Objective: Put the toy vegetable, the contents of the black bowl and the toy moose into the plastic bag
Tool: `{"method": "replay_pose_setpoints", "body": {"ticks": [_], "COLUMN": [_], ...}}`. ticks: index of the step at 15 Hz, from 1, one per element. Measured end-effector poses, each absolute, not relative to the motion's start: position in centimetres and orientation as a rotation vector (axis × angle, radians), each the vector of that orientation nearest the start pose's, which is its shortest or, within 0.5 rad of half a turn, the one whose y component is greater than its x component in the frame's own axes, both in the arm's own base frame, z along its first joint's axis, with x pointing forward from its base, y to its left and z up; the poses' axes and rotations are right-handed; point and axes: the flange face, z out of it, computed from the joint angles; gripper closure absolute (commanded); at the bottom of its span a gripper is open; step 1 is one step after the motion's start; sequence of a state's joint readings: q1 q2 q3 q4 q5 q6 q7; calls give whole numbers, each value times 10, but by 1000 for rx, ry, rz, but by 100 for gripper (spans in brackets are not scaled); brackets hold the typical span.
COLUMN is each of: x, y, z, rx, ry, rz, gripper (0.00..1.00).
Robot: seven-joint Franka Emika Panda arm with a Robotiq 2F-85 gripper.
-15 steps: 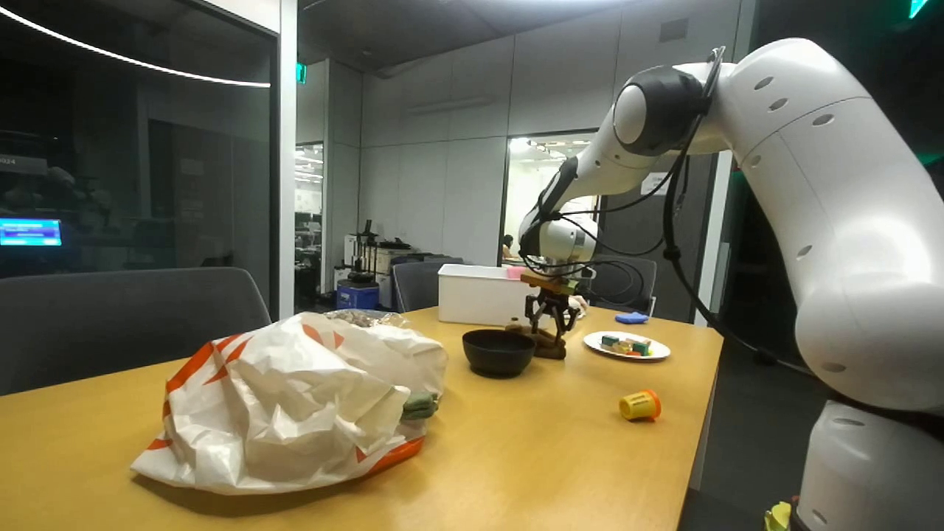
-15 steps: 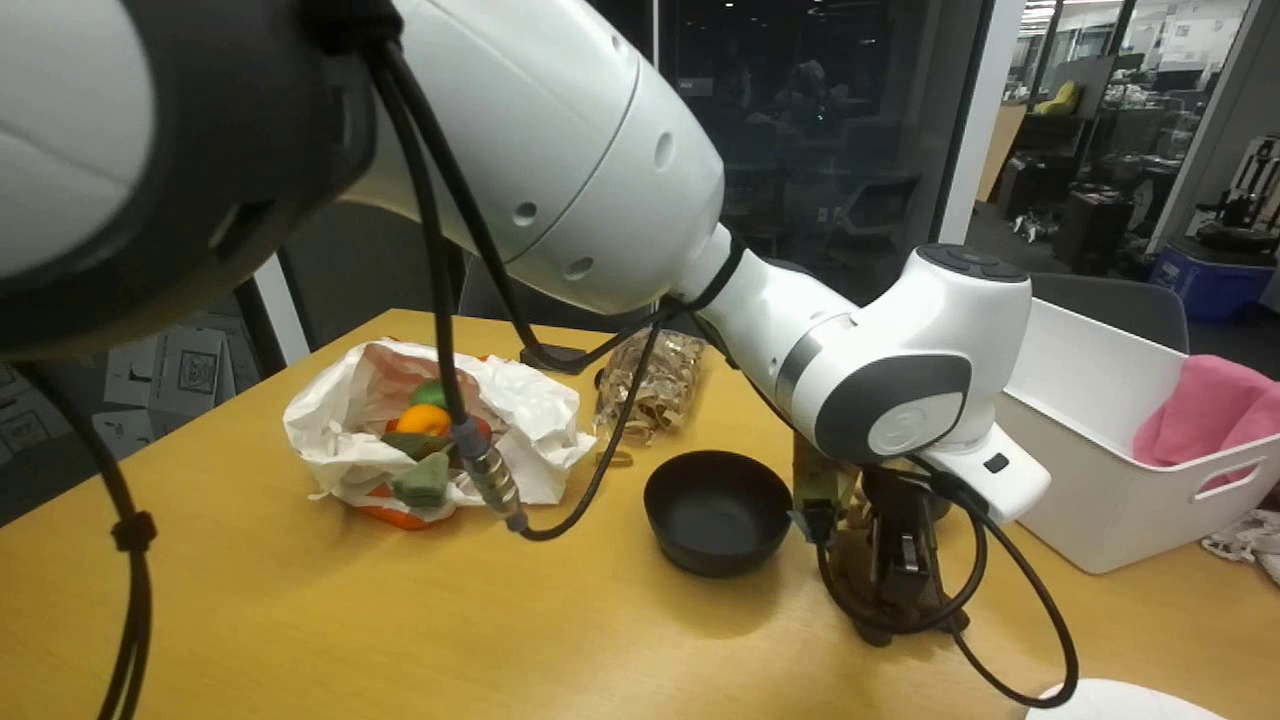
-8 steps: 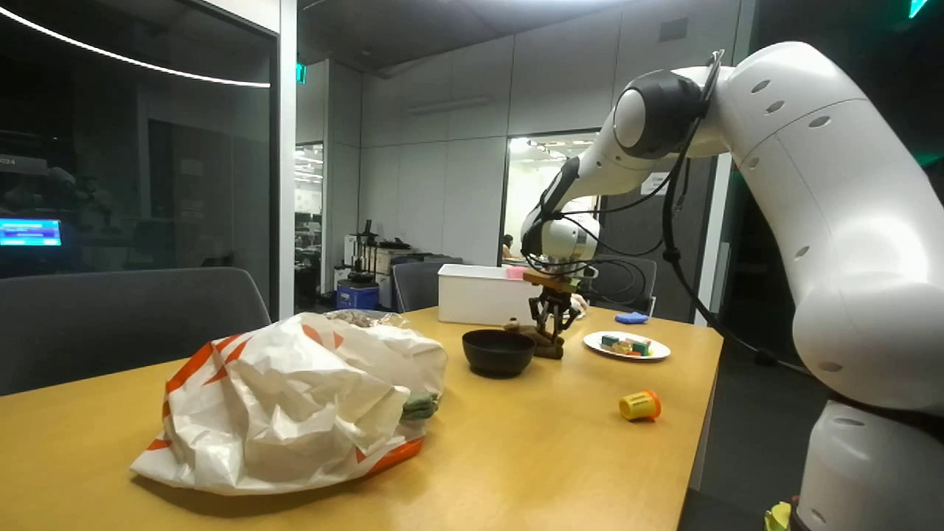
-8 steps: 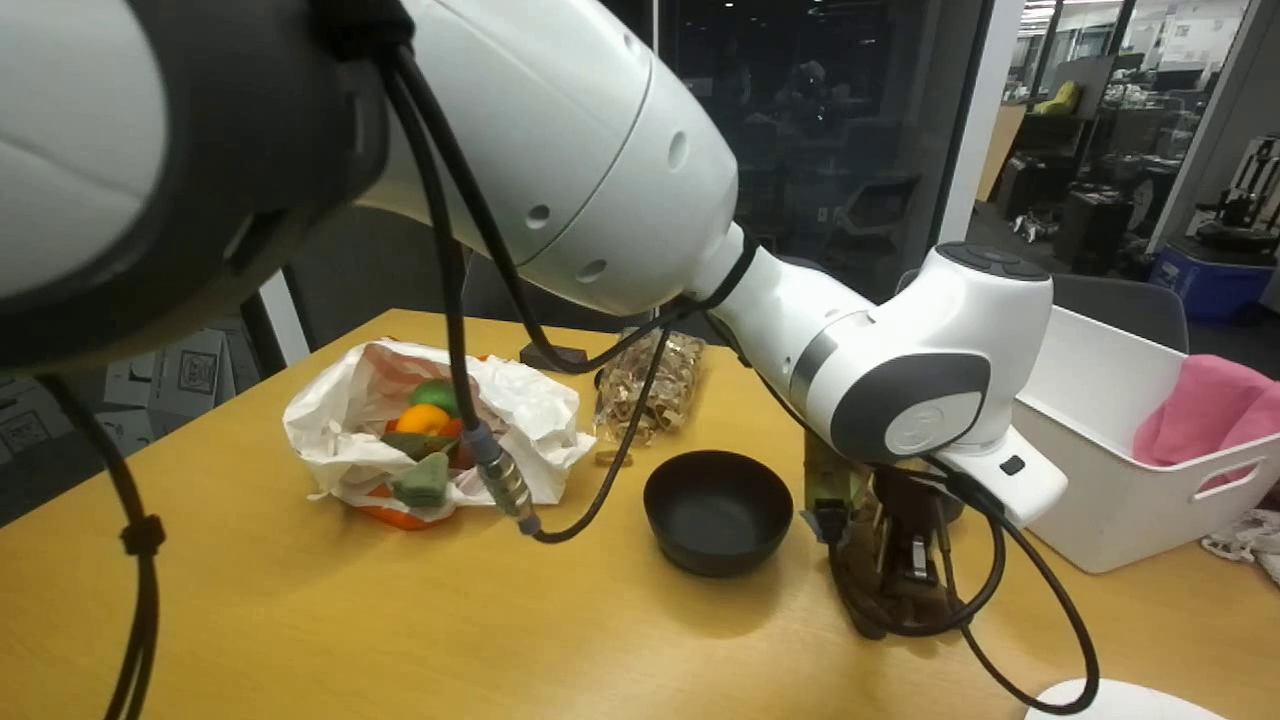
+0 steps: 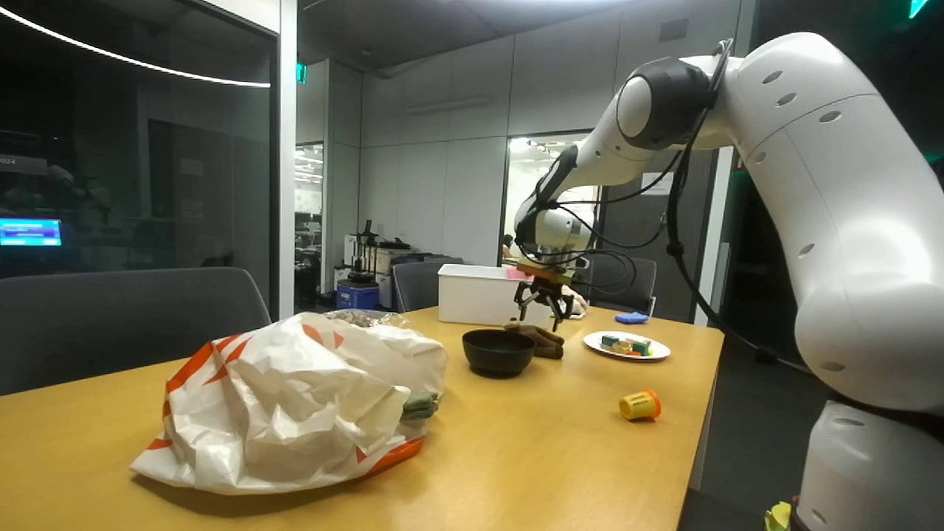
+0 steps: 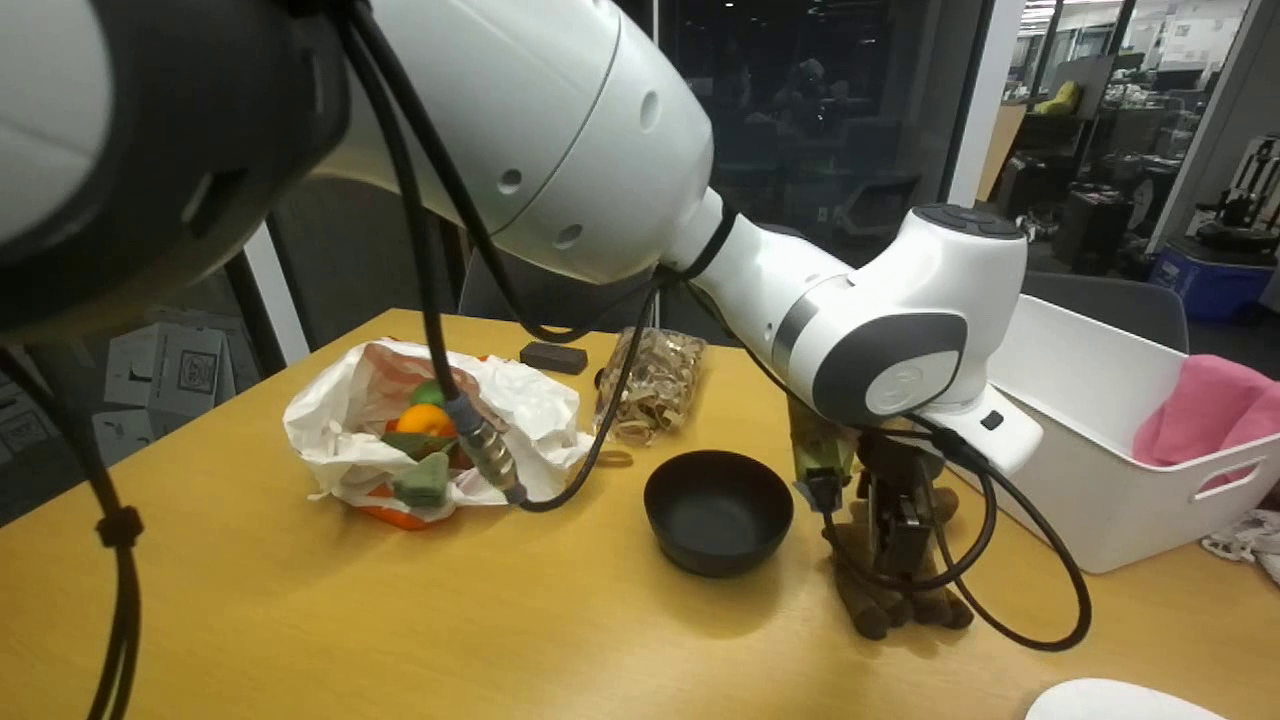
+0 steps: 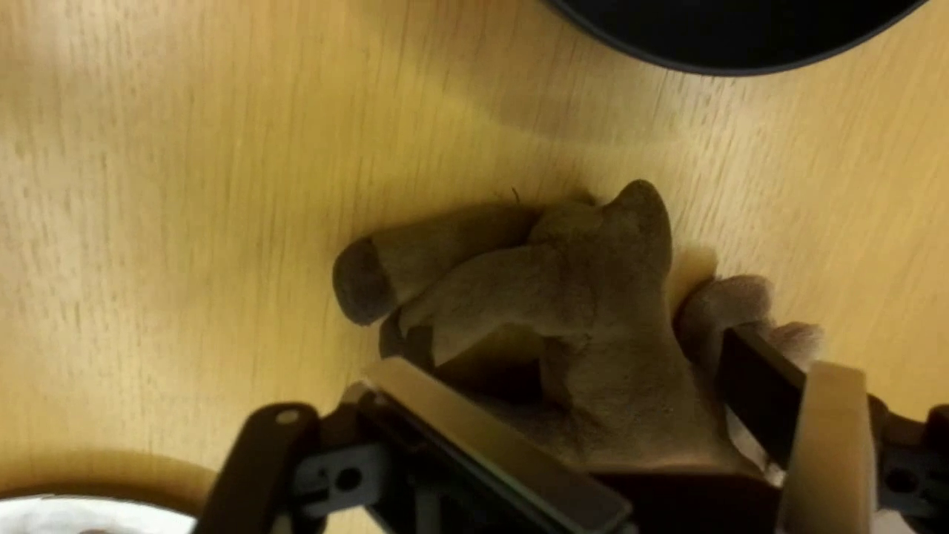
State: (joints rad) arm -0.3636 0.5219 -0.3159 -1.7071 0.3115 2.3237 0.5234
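Hand (image 5: 539,324) spread, nothing gripped, above toy moose (image 7: 615,334); black bowl (image 6: 718,514), just left in both exterior views, might be knocked if the hand is lowered askew.

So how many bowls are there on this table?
1: the black bowl, between the plastic bag and the toy moose in both exterior views. Others could be hidden, perhaps inside the bag.

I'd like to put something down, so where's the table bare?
Bare table: between plastic bag, black bowl and yellow tub; less between tub and plate. Crowded: beside the bowl, where the claw hangs over the toy moose, near the white box.
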Motion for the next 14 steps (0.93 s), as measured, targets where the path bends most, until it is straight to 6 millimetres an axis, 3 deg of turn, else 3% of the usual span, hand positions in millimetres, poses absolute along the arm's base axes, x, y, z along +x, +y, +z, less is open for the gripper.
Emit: {"method": "replay_pose_setpoints", "body": {"ticks": [5,6,8,11,14], "x": [565,567,570,572,574], "y": [-403,-404,-408,-414,-418], "z": [302,296,283,273,281], "rx": [-2448,-2454,-2468,-2474,-2467], "ry": [1885,1888,1896,1903,1907], "rz": [-203,-192,-151,-102,-99], "gripper": [0,25,29,53,76]}}
